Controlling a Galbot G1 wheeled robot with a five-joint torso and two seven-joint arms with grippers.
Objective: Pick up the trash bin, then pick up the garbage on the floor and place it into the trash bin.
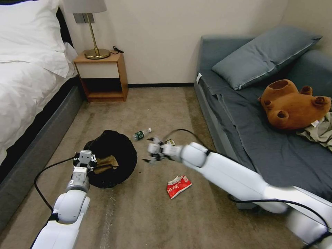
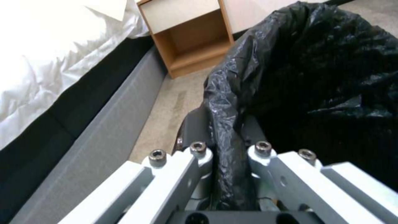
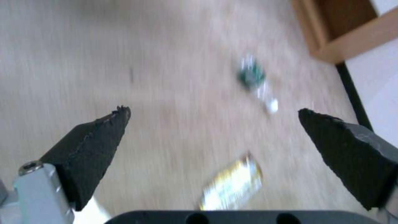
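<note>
Left hand [image 1: 85,159] clamped on trash bin [image 1: 114,152] rim; right hand [image 1: 152,151] spread wide, empty.
Bottle [image 1: 141,134] lying frame centre, cap toward upper right; bare carpet [image 1: 145,211] all around.

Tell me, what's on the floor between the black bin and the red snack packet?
Nothing: in the head view, only bare carpet separates the trash bin from the red-and-white snack packet.

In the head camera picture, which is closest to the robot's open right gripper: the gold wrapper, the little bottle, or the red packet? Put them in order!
From the right gripper:
1. Gold wrapper, just beside it, toward the sofa.
2. Bottle, a little beyond, toward the nightstand.
3. Red packet, farthest, nearer the robot.
</note>
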